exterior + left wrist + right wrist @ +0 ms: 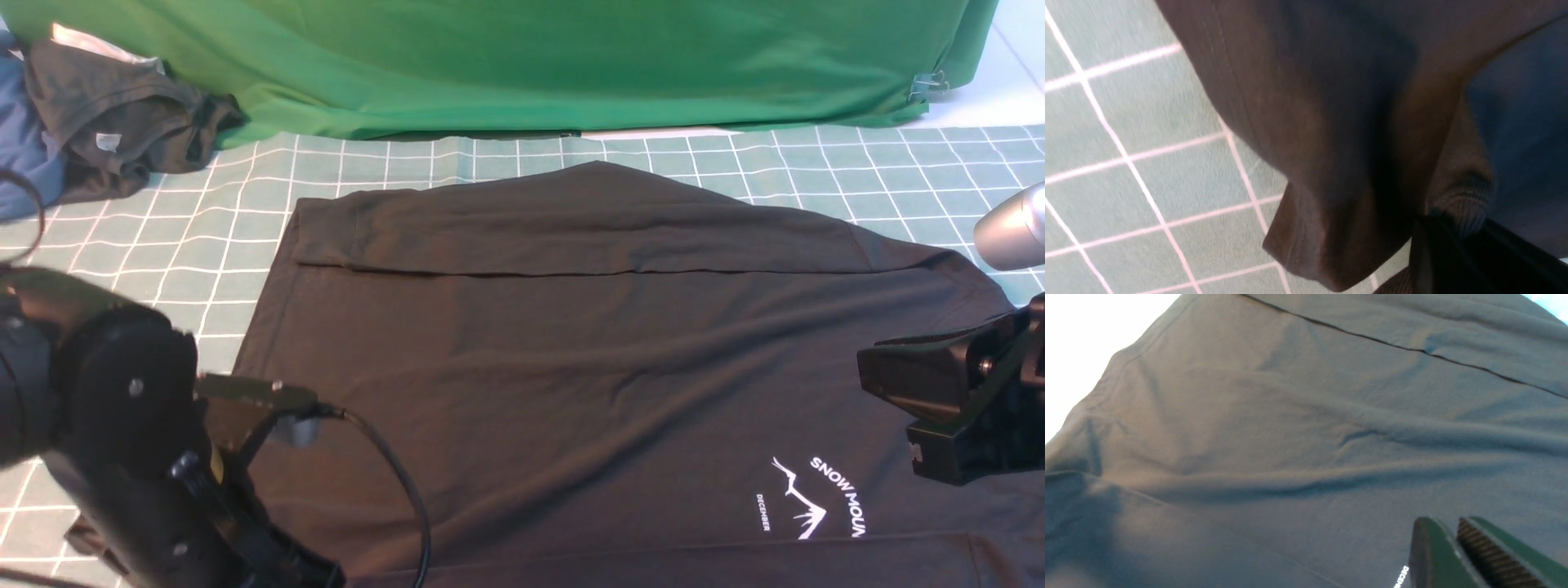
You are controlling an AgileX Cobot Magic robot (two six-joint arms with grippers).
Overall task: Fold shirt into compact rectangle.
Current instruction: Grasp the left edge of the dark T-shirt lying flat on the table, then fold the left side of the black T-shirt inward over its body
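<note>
The black shirt (571,359) lies spread on the checked green cloth (147,245), its far part folded over along a straight edge. Its white "SNOW MOUN" print (816,498) sits at the near right. My left arm (122,425) hangs over the shirt's near-left corner and hides the gripper in the front view. In the left wrist view the left gripper (1431,224) is shut on the shirt's ribbed cuff (1461,192), with a hemmed corner (1306,245) drooping beside it. My right gripper (867,365) (1447,523) hovers over the shirt's right side, shut with nothing in it.
A smaller dark brownish garment with a grey tag (122,114) and a blue garment (20,147) lie heaped at the far left. A green backdrop cloth (531,65) drapes along the back, held by a clip (927,83) at the right.
</note>
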